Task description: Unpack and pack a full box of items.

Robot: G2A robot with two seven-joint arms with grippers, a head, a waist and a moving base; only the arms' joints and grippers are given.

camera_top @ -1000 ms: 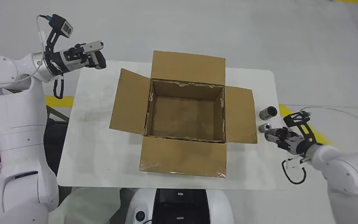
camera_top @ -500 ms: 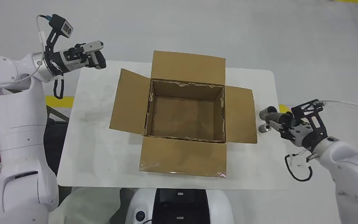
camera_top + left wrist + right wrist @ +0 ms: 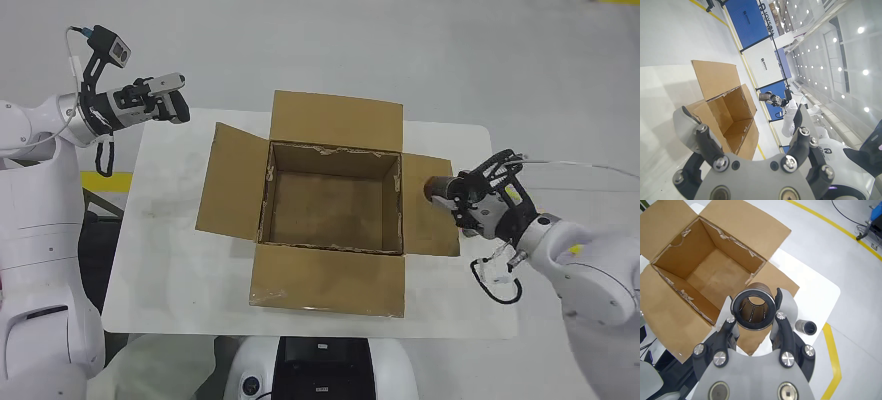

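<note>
The right end effector (image 3: 754, 294) clamps the bearing (image 3: 753, 308), whose long axis runs along the fingers and points toward the box (image 3: 730, 251). The left end effector (image 3: 742, 113) is open.

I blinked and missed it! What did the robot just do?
The right hand swung a metal bearing from the right edge of the table toward the box, now over its right flap. The other bearing still lies there; the box and the left hand stayed put.

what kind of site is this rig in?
Probably a factory or industrial test hall: yellow floor lines, blue pegboard partition panels and a high ceiling with rows of lights. The metal bearing in the right gripper fits that too.
</note>
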